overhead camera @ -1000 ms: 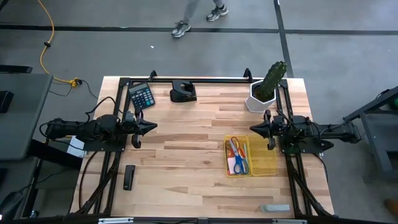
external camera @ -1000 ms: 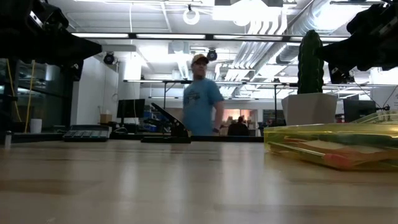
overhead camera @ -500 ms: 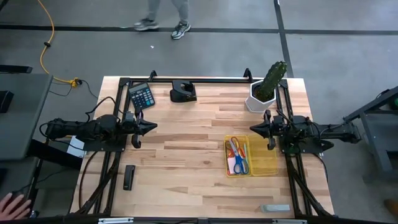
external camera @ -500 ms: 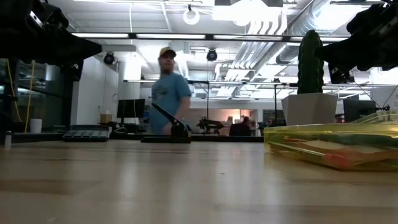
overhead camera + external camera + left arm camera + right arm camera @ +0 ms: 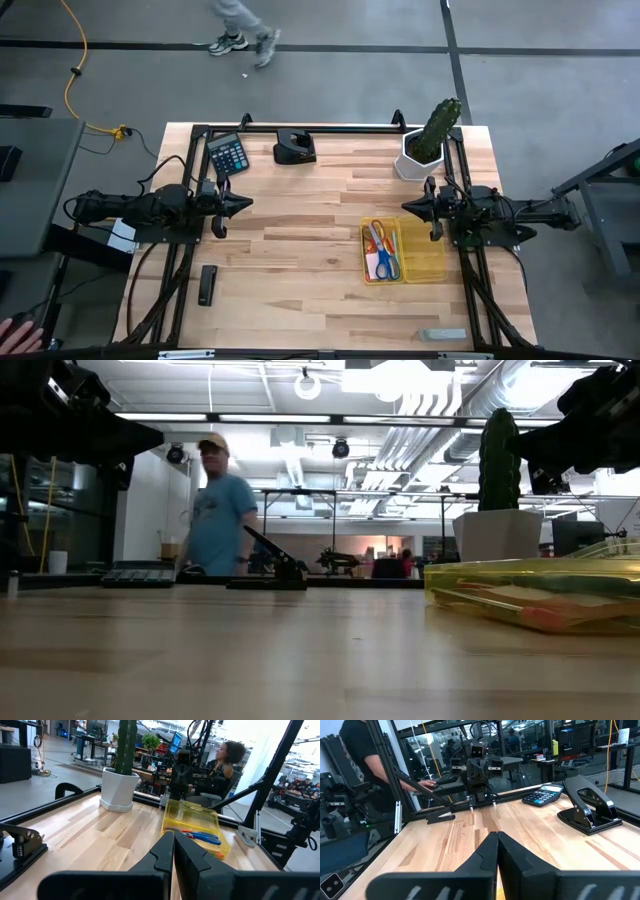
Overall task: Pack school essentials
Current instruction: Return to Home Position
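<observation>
Seen from above, the left gripper [image 5: 243, 204] is hanging over the left side of the wooden desk [image 5: 300, 250]. The right gripper [image 5: 408, 208] is hanging over the right side, and the two are pointing at each other with bare wood between them. The red-handled scissors [image 5: 375, 238] and the blue-handled scissors [image 5: 386, 266] are lying inside the clear yellow plastic tray [image 5: 425, 262], near the right gripper but apart from it. A green cactus in a white pot [image 5: 428, 140], a black calculator [image 5: 228, 154] and a black hole punch [image 5: 294, 148] are lining the far edge.

At desk height, the tray [image 5: 530, 572] is resting flat in front of the cactus [image 5: 498, 460]. Both arms are showing as dark shapes raised in the upper corners. A person in a blue shirt [image 5: 218, 510] is walking beyond the desk.

In the left wrist view, the left gripper [image 5: 173, 847] is pressed together and carrying nothing; the tray [image 5: 192, 812] is sitting across the desk.

In the right wrist view, the right gripper [image 5: 497, 847] is likewise pressed together and empty.

The return home looks close to finished. To do it well, each arm should probably settle without sideways sweeps. The right arm needs the most care, passing clear above the tray rim and the cactus with its fingers closed so nothing snags.
</observation>
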